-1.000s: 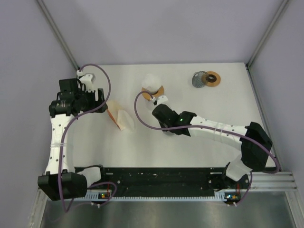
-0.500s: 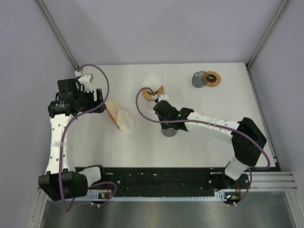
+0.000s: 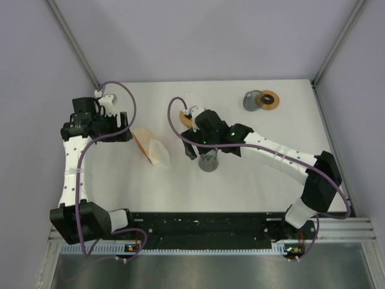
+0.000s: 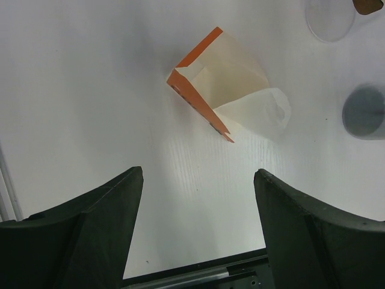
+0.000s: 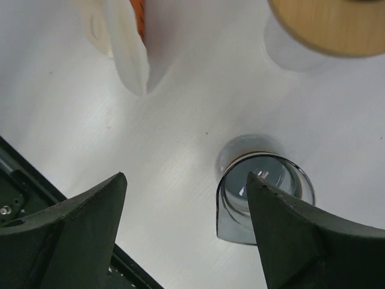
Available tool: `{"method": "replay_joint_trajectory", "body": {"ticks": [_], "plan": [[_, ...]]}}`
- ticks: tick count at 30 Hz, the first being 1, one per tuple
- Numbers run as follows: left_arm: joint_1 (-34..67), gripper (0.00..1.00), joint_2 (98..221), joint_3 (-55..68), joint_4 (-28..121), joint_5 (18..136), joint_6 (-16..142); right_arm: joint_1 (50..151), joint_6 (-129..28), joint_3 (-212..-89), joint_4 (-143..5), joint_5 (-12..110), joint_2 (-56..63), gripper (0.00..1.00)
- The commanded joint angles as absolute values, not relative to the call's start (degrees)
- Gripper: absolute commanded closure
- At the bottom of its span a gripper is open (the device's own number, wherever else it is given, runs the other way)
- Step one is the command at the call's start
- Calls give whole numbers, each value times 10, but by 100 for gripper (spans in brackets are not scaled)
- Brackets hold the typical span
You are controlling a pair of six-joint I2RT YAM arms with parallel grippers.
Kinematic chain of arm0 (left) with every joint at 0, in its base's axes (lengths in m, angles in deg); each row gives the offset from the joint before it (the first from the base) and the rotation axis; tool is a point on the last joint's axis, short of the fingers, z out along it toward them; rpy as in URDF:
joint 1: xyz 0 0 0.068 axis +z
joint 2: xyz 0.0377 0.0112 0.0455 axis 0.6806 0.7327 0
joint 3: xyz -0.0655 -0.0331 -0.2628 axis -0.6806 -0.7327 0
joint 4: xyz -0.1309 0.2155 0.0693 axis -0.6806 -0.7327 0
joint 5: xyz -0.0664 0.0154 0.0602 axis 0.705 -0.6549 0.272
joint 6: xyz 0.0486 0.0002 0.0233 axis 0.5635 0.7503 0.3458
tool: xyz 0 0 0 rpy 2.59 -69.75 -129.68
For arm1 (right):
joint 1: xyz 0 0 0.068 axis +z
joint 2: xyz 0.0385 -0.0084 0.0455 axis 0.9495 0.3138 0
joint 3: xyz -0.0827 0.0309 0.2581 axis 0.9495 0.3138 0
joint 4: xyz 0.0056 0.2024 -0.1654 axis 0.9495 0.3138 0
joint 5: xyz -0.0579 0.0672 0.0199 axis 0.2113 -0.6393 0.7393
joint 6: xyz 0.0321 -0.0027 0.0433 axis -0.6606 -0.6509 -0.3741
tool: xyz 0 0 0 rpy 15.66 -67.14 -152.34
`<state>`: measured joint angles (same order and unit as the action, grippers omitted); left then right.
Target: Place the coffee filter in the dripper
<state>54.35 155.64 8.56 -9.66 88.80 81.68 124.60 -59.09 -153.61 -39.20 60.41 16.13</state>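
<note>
The cream paper coffee filter (image 3: 160,153) sticks out of an orange box (image 3: 143,141) lying left of centre; it also shows as the filter (image 4: 257,110) and box (image 4: 196,96) ahead of my left gripper (image 4: 198,174), which hangs open and empty above the table. The dripper (image 3: 192,108), clear glass with a wooden collar, stands behind the middle. My right gripper (image 3: 200,150) is open over a grey glass cup (image 5: 264,189); its right finger overlaps the cup's rim in the right wrist view, and nothing sits between the jaws (image 5: 186,177).
The grey glass cup (image 3: 208,161) stands upright in the middle, in front of the dripper. A grey disc with a wooden ring (image 3: 262,100) lies at the back right. Purple walls enclose the table on three sides. The black base rail (image 3: 204,226) runs along the near edge.
My right gripper has opened and risen a little but is still over the grey glass cup, which it partly covers. The left arm has barely moved.
</note>
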Motion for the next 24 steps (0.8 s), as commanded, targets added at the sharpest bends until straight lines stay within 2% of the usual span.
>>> {"method": "replay_joint_trajectory", "body": {"ticks": [1, 7, 12, 16, 24], "plan": [[558, 20, 1561, 122, -96, 891, 839, 1201, -532, -1606, -391, 544, 57, 19], [559, 20, 1596, 177, -108, 862, 848, 1022, -515, -1595, -407, 502, -2, 20], [559, 20, 1641, 241, -129, 851, 843, 856, -565, -1606, -455, 493, 57, 26], [559, 20, 1650, 260, -124, 821, 840, 817, -588, -1647, -505, 541, 154, 22], [560, 20, 1659, 262, -122, 781, 842, 788, -670, -1796, -544, 601, 370, 22]]}}
